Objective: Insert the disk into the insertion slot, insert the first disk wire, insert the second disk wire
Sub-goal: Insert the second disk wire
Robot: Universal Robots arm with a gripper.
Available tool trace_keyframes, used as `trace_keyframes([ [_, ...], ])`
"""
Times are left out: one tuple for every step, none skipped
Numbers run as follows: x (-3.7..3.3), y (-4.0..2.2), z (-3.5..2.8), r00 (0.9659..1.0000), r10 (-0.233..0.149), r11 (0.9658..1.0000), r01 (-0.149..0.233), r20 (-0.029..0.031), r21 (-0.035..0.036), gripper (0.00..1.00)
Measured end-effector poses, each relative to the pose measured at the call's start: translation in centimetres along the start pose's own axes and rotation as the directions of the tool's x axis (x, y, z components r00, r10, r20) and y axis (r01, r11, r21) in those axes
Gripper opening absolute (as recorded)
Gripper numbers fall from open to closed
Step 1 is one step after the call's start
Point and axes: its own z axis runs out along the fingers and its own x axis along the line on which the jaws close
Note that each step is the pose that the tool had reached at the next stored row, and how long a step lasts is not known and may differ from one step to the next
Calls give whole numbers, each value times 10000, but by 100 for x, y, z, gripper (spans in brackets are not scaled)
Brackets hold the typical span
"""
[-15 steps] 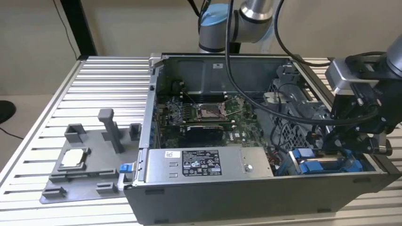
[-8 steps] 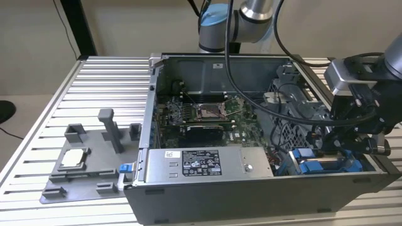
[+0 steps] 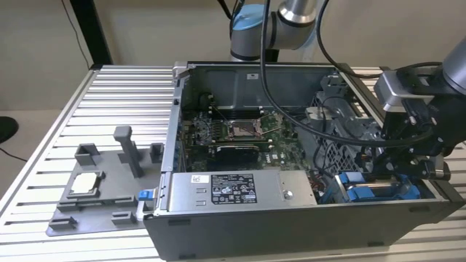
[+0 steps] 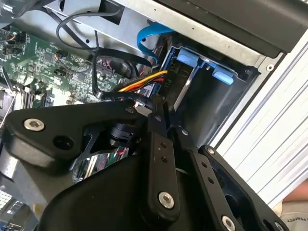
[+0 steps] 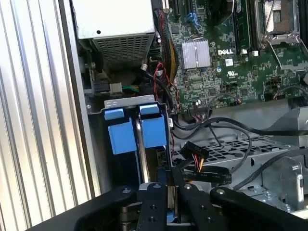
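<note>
The disk [image 5: 138, 144] stands on edge in the insertion slot at the case's front corner, on the exterior view's right. Its blue carrier [image 5: 154, 131] [image 3: 357, 188] shows end tabs [image 4: 192, 58] at the bay's mouth. My gripper [image 3: 399, 172] hangs just over that bay. In both wrist views its black fingers [image 5: 159, 192] are pressed together at the tips, gripper [image 4: 163, 108] [image 5: 169, 173] shut beside the black connector of a disk wire [image 4: 144, 86] with yellow, orange and red strands. A second black connector [image 5: 195, 153] lies loose beside it.
The open computer case [image 3: 291, 229] lies on a slatted metal table [image 3: 109, 103]. A grey power-supply box [image 3: 233, 188] sits along the front wall, beside the bay. The motherboard [image 3: 233, 131] fills the middle. A blue flat cable [image 4: 149, 36] loops near the bay. A grey fixture plate [image 3: 102, 180] lies outside the case.
</note>
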Motion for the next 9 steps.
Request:
trace_keyframes([
  [-1, 0, 2, 10000, -2, 10000, 2, 0, 6, 0],
  [-2, 0, 5, 10000, -3, 10000, 3, 2, 10, 0],
  [-2, 0, 6, 10000, -4, 10000, 4, 2, 15, 0],
  [-2, 0, 7, 10000, -7, 10000, 7, 1, 18, 0],
  [-2, 0, 8, 10000, -14, 10000, 14, 2, 18, 0],
  [-2, 0, 9, 10000, -17, 10000, 17, 1, 18, 0],
  [-2, 0, 9, 10000, -21, 10000, 21, 2, 17, 0],
  [-2, -1, 10, 10000, -27, 10000, 27, 2, 16, 0],
  [-2, -4, 11, 10000, -34, 10000, 34, 2, 15, 0],
])
